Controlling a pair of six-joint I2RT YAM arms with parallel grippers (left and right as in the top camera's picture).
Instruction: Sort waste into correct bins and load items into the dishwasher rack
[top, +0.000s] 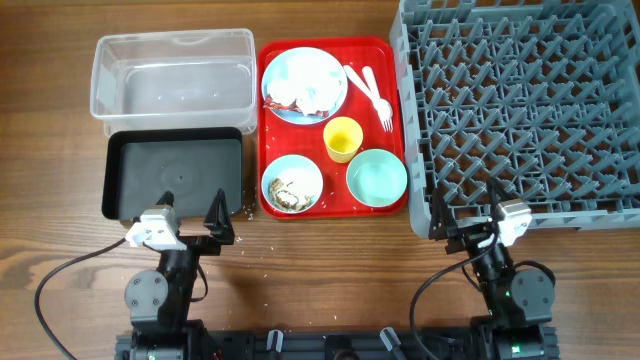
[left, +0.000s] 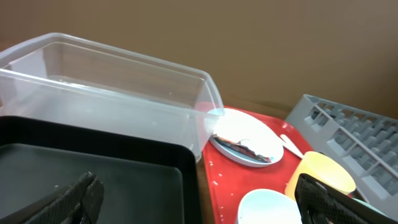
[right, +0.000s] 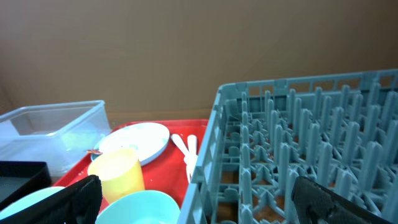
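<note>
Dishwasher rack and bins hold nothing; everything waits on the red tray, frame centre. Left gripper and right gripper gape, empty.

Wooden table, mid-brown, grain running left to right, under everything. Flat red tray lying on it near the middle: rectangular, rounded corners, low raised rim, glossy, long side running away from the near edge. Seen low from both wrist views too, red floor catching pale glints. Behind the table in those views, a plain brown backdrop, matte and featureless.
</note>
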